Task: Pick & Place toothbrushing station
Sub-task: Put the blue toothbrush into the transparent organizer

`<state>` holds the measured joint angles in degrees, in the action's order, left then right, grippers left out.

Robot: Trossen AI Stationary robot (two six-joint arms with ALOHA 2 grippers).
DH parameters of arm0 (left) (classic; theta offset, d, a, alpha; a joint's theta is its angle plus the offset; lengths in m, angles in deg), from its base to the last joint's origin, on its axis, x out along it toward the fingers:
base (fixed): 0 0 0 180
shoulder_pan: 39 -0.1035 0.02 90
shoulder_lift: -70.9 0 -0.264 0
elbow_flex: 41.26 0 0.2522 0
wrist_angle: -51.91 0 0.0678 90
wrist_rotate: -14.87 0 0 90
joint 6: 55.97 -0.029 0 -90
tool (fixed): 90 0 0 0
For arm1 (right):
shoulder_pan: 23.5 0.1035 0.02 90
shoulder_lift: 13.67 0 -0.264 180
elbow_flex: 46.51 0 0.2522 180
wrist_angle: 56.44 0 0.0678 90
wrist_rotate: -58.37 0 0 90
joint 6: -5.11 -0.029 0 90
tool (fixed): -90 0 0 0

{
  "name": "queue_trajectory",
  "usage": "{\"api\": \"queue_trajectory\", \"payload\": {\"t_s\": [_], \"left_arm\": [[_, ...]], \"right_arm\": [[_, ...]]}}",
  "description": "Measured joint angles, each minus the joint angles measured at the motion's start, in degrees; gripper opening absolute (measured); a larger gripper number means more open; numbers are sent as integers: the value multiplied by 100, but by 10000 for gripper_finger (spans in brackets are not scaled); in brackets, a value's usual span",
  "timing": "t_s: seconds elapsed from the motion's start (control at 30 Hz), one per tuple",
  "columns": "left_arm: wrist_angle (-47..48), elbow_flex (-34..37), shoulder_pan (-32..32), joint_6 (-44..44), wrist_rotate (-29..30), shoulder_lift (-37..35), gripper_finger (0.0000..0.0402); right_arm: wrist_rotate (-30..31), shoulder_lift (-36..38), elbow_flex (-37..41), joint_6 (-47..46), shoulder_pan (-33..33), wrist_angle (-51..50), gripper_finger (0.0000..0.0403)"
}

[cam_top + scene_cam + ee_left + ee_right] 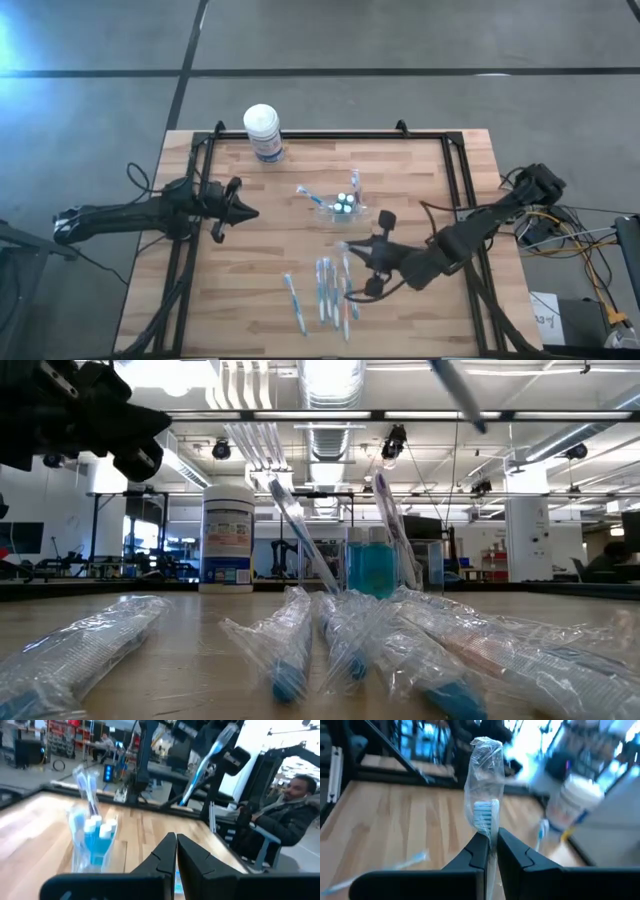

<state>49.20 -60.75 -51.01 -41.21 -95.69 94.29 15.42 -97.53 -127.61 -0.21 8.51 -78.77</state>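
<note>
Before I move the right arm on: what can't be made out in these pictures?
- Right gripper, right wrist view: shut on a wrapped toothbrush; its handle is hidden by the fingers.
- Toothbrushing station, high view: too small to read any print on what stands in it.
- Low view: the wrapped toothbrushes in front hide the station's base.
- Left gripper, shut: nothing seen in it.

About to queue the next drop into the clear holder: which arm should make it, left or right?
Probably the right. Its claw is shut on a wrapped toothbrush and sits just in front of the holder. The left claw, beside the holder, is shut and holds nothing.
</note>
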Motion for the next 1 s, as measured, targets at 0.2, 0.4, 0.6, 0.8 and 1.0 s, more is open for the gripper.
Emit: {"api": "queue_trajectory", "payload": {"t_s": [0.2,0.4,0.6,0.8,1.0], "left_arm": [[-256,421,24,219,1,141,10],[-604,519,323,162,199,200,18],[-799,376,668,66,903,346,57],[-1348,150,1109,-281,880,709,118],[-1928,-119,1632,-620,1131,1208,186]], "right_arm": [[-505,-26,1399,1470,-374,3344,18],[-1451,-196,2231,1488,-957,4925,18],[-2211,-251,2293,1498,-1396,5321,18],[-3029,-251,2260,1721,-1676,5772,18],[-3263,-251,2257,1597,-1805,5929,19]]}}
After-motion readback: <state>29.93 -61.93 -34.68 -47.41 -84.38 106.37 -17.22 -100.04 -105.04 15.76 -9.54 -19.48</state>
